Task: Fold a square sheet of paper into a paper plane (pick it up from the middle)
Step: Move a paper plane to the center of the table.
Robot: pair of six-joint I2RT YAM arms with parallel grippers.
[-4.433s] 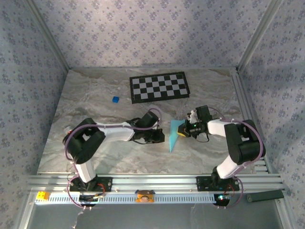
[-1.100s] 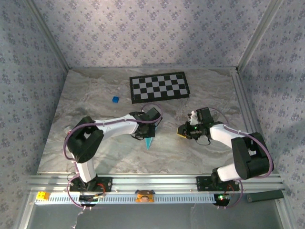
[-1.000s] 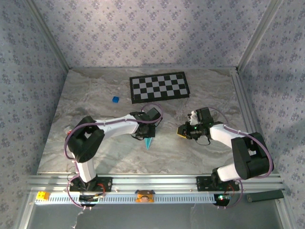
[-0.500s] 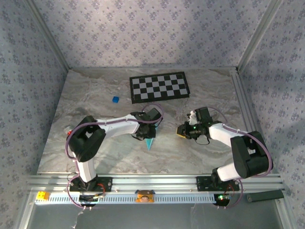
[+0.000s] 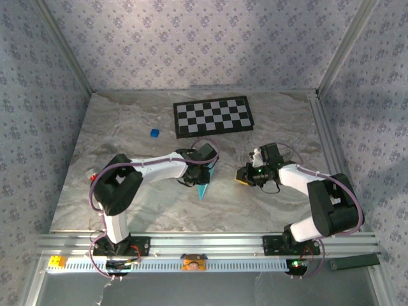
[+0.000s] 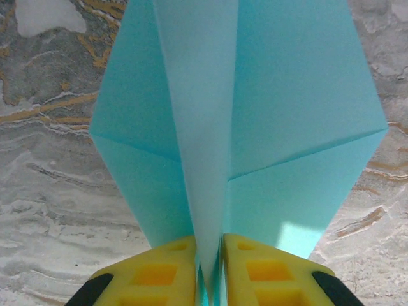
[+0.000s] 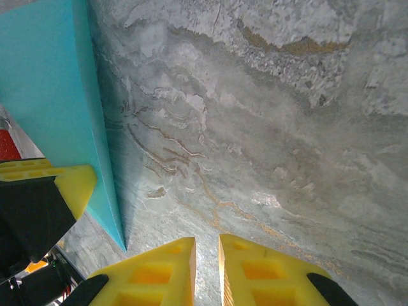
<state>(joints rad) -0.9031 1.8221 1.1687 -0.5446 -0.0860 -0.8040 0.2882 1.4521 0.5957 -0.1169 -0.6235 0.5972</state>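
Left gripper (image 6: pixel 209 273) is down at the middle of the surface (image 5: pixel 127 204), and its yellow jaws are pinched on the paper plane (image 6: pixel 287 95). The centre crease runs straight down into the slit between them. From the left wrist view, the light-blue paper fans out away from the jaws, a folded flap on each side of a pale middle ridge, with marble beneath it. From above, the plane's point sticks out toward the near edge, just below the left wrist.

Over to the right gripper (image 7: pixel 207 271): its jaws are drawn nearly together with only a thin gap between them, and nothing in it but bare marble beyond. It sits low, just to the right of the plane and apart from it, and its wrist camera catches the blue edge standing up off the surface at the left.

Farther back lies the checkerboard (image 5: pixel 213 116), and the small blue cube (image 5: pixel 154 132) sits to its left. Both are well apart from the arms.
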